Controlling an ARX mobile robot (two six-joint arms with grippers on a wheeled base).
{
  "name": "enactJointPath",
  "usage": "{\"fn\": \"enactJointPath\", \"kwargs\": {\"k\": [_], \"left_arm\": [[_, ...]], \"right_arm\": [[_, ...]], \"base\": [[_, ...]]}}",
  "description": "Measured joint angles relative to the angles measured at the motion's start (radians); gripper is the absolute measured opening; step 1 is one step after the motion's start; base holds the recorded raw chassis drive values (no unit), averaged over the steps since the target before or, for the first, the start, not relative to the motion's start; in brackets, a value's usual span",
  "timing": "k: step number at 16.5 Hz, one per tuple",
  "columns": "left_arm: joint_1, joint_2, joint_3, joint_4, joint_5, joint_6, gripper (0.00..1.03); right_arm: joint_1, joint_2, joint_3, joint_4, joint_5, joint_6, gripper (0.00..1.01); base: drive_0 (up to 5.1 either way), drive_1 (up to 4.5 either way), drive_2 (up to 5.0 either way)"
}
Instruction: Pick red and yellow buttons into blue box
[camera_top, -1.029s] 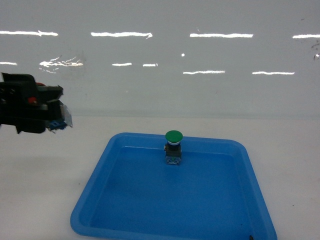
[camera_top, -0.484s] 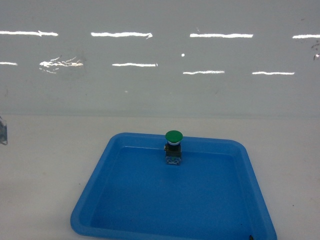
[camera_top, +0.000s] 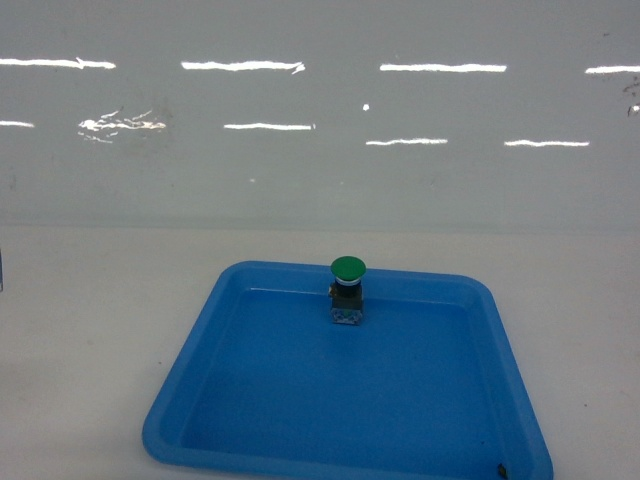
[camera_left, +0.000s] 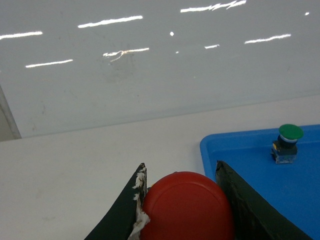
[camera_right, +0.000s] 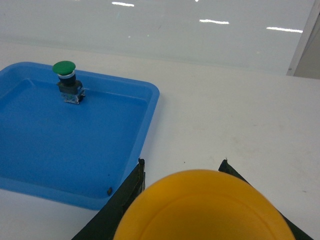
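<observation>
Left gripper: you have its two dark jaws pinching the red button by the sides of its cap, so the cap fills the near edge of the left wrist view. The hold looks made for carrying, not for setting down.
Right gripper: its jaws stand either side of the yellow button, and you appear to be clamping it the same way; the contact itself sits below the picture edge.
Blue tray: shallow, lying on the white table between your two arms. Treat it as the place the buttons came from, not the goal.
Green button: upright on its switch block near the tray's far wall, alone. It is rightly left there, since the task does not ask for it.
Blue box: you cannot see it in any view, so its place is unknown.
Far wall: glossy, with light streaks, nothing on it.
Judgement: both pieces seem ready for delivery; find the blue box before releasing.
</observation>
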Motion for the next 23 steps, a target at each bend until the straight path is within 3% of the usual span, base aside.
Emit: {"fn": "enactJointPath", "kwargs": {"k": [14,23], "left_arm": [[0.001,-0.005,-0.002,0.003,-0.003,0.000,0.33],[0.001,-0.004,-0.003,0.003,-0.003,0.000,0.33]], "right_arm": [[0.000,-0.001,0.000,0.002,0.000,0.000,0.39],[0.000,-0.001,0.000,0.002,0.000,0.000,0.39]], "base": [[0.0,0.00,0.0],[5.0,-2.44,-2.4]]}}
